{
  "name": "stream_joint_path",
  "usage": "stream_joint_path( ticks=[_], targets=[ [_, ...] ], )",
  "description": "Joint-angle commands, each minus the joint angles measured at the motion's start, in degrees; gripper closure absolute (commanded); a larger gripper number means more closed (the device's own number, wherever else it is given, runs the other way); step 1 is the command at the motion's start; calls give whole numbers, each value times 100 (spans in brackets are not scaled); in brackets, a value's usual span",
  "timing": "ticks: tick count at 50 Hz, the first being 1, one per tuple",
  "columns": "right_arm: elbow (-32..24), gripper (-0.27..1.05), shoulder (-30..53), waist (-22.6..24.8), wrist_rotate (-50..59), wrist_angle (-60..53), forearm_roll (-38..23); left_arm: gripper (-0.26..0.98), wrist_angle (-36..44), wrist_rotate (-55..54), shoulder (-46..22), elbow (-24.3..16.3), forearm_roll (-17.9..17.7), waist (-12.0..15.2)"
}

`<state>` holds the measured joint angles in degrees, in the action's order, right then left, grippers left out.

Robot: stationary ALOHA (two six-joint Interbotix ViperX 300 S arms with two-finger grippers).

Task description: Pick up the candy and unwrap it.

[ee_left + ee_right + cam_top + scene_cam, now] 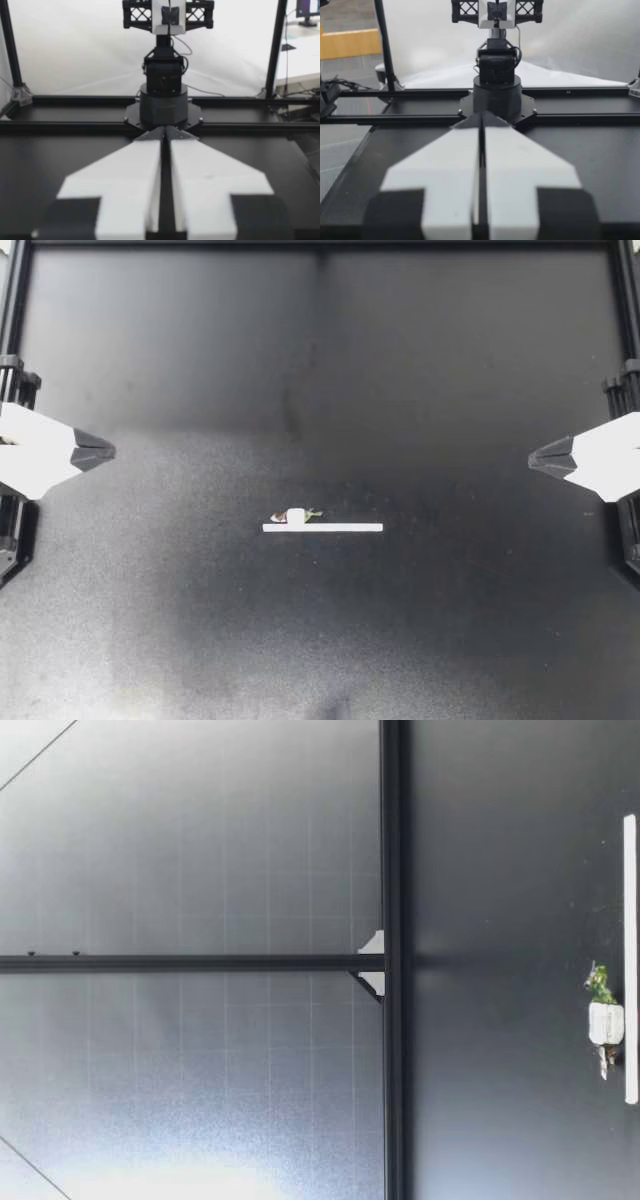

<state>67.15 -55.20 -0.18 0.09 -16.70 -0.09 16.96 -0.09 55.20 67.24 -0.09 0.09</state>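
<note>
A small wrapped candy [296, 515] with a white body and twisted ends, one greenish, lies at the middle of the black table, just behind a white tape strip [322, 528]. The low view shows the candy [605, 1022] lying on the table beside the strip [630, 960]. My left gripper [108, 451] rests at the table's left edge, shut and empty, far from the candy. Across the table, my right gripper [534, 456] sits at the right edge, also shut and empty. In the wrist views each gripper's [165, 132] fingers [481, 120] meet at the tips with nothing between them.
Black frame rails [320, 245] run along the table's back and sides. Each wrist view looks across the table at the other arm's base [163, 107], [497, 97]. A dark upright post [395, 960] stands behind the table in the low view.
</note>
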Motion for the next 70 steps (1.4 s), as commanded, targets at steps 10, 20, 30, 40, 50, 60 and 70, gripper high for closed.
stream_joint_path(
  ticks=[10, 20, 30, 40, 50, 60, 70],
  targets=[
    [-334, 93, 387, -62, -88, -721, -9, 87, 580, 105, -62, 0, 0, 26],
    [-940, 93, 1934, -360, -44, -369, -9, 87, 686, 105, -202, 149, 0, 26],
    [-2215, 93, 3683, -404, -35, 1758, -9, 87, 686, 62, -299, 211, -9, 26],
    [-3226, 93, 4737, -404, -35, 3322, -9, 87, 677, 53, -308, 272, -9, 35],
    [-3762, 85, 5651, -404, -35, 3604, -9, 87, 677, 9, -343, 352, -9, 26],
    [-4175, 48, 6196, -404, -53, 3823, -26, 87, 659, 9, -352, 404, -9, 26],
    [-4359, 19, 6653, -404, -44, 3832, -35, 87, 650, 0, -360, 466, -9, 26]
  ],
)
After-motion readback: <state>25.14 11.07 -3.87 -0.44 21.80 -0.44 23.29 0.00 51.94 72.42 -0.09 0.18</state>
